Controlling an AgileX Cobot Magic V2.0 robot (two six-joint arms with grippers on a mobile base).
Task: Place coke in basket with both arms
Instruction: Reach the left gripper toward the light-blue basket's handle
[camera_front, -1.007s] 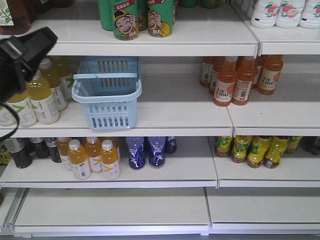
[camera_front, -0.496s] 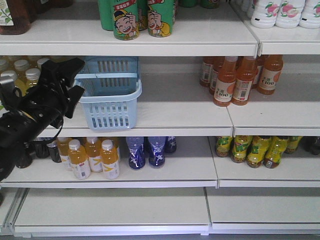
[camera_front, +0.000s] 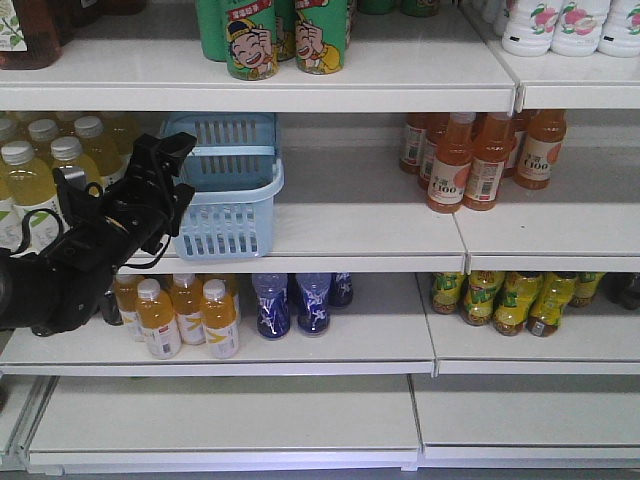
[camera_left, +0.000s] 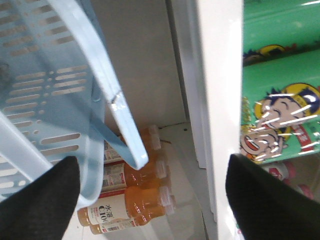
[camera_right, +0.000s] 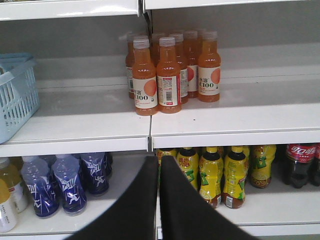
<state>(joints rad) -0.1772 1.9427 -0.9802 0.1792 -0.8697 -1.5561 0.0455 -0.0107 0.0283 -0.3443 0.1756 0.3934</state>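
Note:
The light-blue slotted basket stands on the middle shelf, left of centre. My left gripper is open at the basket's front-left corner. In the left wrist view its black fingers stand wide apart, with the basket's rim and strap handle just ahead between them, touching neither. The coke, a dark bottle with a red label, stands at the far right of the lower shelf. My right gripper is shut and empty, hanging before the shelf edge left of the coke.
Orange C100 bottles crowd the middle shelf right of the basket. Yellow-capped bottles stand beside the coke, blue bottles below the basket. Pale juice bottles sit left of the basket. Green cans stand in the middle of the top shelf.
My left arm has swung down from the upper left and moved right, bringing its open gripper to the basket's front-left corner. The basket has not moved.

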